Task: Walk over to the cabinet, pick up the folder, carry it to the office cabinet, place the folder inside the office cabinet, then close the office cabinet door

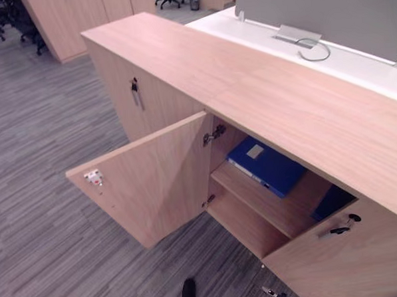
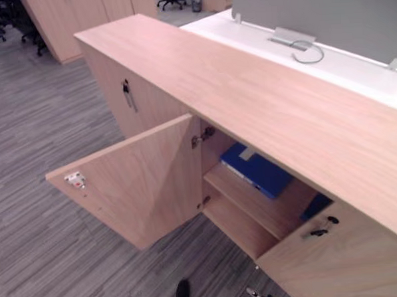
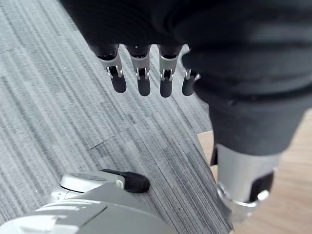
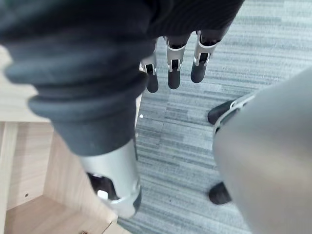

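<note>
Both hands empty. Lets the left hand (image 3: 143, 80) hang above the grey carpet (image 1: 46, 163) with straight, slightly spread fingers and nothing against the thumb. Lets the right hand (image 4: 173, 73) hang the same way, loose and unclenched, close beside the cabinet's pale wood. Needs no grip at present, judging by the load already lying inside.

Looks down on the office cabinet (image 1: 269, 98), with its open door (image 1: 154, 184) standing wide on the hinge (image 1: 214, 134) and leaving the compartment exposed. Finds the blue folder (image 1: 266, 166) inside, flat on the upper shelf (image 1: 265, 208), askew to the shelf front and tucked under the top panel. Probably laid flat for want of anything to lean against. Seems clear of the doorway, as far as can be judged. Notes a second blue item (image 1: 334, 201) further right on the same shelf, half hidden behind the neighbouring door (image 1: 351, 260), and a key (image 1: 340, 229) in that door's lock.

Leaves one step by this reading: shutting the open door. Calls for a flat push on the outer face, well away from the hinge, with straight fingers to avoid a pinch at the closing gap.
</note>
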Controlling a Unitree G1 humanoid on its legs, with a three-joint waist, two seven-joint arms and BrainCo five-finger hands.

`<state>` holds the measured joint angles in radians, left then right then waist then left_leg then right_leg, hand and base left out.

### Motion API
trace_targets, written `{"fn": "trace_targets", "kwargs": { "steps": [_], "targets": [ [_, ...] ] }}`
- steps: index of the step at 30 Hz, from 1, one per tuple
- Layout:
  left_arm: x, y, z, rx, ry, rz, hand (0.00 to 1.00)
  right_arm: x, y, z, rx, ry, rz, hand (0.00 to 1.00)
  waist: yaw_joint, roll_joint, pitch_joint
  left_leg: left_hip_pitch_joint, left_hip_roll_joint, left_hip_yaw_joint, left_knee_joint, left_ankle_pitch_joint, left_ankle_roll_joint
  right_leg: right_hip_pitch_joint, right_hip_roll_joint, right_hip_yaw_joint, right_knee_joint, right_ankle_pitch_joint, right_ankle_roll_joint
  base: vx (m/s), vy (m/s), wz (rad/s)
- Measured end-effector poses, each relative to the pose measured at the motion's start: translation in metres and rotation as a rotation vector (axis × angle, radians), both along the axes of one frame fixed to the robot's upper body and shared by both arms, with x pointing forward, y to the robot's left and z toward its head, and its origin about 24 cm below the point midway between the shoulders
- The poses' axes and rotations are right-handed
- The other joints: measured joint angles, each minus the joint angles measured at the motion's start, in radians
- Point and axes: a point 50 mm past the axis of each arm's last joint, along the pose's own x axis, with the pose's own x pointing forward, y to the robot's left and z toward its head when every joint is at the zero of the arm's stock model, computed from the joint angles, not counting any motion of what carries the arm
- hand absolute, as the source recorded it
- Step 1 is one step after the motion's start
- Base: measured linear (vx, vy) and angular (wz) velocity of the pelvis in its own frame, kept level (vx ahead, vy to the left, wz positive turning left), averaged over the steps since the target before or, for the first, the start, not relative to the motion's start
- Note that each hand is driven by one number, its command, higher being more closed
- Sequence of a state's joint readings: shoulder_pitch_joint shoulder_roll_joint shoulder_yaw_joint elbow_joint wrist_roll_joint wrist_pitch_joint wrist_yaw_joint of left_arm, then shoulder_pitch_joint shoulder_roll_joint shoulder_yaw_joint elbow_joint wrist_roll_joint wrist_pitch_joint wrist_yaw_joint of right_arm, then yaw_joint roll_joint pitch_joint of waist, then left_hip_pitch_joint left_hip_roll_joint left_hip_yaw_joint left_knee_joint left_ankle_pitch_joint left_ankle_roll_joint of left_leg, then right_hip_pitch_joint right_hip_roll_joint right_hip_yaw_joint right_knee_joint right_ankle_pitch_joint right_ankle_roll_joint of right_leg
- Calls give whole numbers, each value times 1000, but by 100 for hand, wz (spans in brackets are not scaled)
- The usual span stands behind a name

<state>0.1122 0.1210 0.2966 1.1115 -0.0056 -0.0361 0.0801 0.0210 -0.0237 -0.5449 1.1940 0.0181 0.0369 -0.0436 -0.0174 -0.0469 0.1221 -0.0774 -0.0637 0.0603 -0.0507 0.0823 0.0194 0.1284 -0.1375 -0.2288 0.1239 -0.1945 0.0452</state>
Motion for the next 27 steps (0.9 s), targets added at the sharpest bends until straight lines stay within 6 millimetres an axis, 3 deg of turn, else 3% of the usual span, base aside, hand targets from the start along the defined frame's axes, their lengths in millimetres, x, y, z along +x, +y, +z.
{"fn": "trace_targets", "kwargs": {
  "steps": [1, 2, 4, 6, 7, 8, 9, 13, 15, 20, 27],
  "targets": [
    [4, 2, 1, -5, -19, 45, 0, -3, -5, 0, -7, 2, -36, 0, -2, -4, 24, -46, 25, 111, 121, -60, 1, -9, -28, -17, 10, 5, 5, -127, 64, 36],
    [1, 3, 1, -15, -24, 93, 0, -9, -14, 1, -25, 11, -77, 0, -1, -5, 41, -60, 57, 152, 240, -102, 4, -8, -57, -18, 25, 7, 7, -80, 91, 25],
    [-4, 5, 0, -18, -25, 155, 0, -20, -27, 3, -56, 31, -108, 0, -7, 6, 36, -52, 116, 128, 350, -144, -26, -10, -89, -16, 30, 15, 21, -33, 153, 6],
    [8, 13, 6, 0, -88, 200, 0, -24, -40, 6, -89, 34, -114, 0, -24, 48, 24, -35, 191, 30, 357, -165, -67, -25, -84, -14, 20, 29, 48, -41, 304, 1],
    [27, 21, 14, 21, -155, 200, 0, -23, -48, 8, -109, 30, -116, 0, -26, 81, 16, -18, 205, -29, 289, -185, -157, -46, -80, -4, 21, 43, 71, -36, 343, -3],
    [50, 38, 27, 64, -229, 189, 0, -24, -42, 6, -86, 33, -137, 0, -26, 57, 23, -25, 173, -17, 267, -159, -138, -62, -102, 5, 8, 76, 75, -76, 406, -6],
    [69, 53, 41, 113, -296, 173, 0, -30, -38, 4, -68, 54, -149, 0, -27, 52, 20, -30, 154, -16, 259, -150, -126, -69, -116, 6, -9, 111, 72, -82, 295, -3],
    [118, 83, 80, 245, -443, 51, 0, -41, -36, 2, -58, 76, -203, 0, -49, 58, -5, 31, 112, -7, 84, -57, -108, -78, -145, 14, -48, 196, 102, -71, 167, -2],
    [141, 87, 98, 298, -495, -31, 0, -41, -32, 1, -45, 74, -212, 0, -48, 64, -12, 53, 108, 11, -8, -4, -108, -111, -144, 29, -54, 203, 105, -69, 40, -19],
    [172, 68, 114, 342, -559, -204, 0, -38, -28, 1, -33, 56, -221, 0, -48, 62, -15, 68, 108, 80, -42, 18, -107, -147, -139, 110, -79, 210, 117, -90, 10, -42],
    [220, 50, 149, 427, -663, -342, 0, -37, -29, 1, -36, 52, -206, 0, -57, 62, -15, 81, 143, 115, -42, 31, -127, -149, -99, 137, -95, 205, 117, -75, -43, -19]
  ]
}}
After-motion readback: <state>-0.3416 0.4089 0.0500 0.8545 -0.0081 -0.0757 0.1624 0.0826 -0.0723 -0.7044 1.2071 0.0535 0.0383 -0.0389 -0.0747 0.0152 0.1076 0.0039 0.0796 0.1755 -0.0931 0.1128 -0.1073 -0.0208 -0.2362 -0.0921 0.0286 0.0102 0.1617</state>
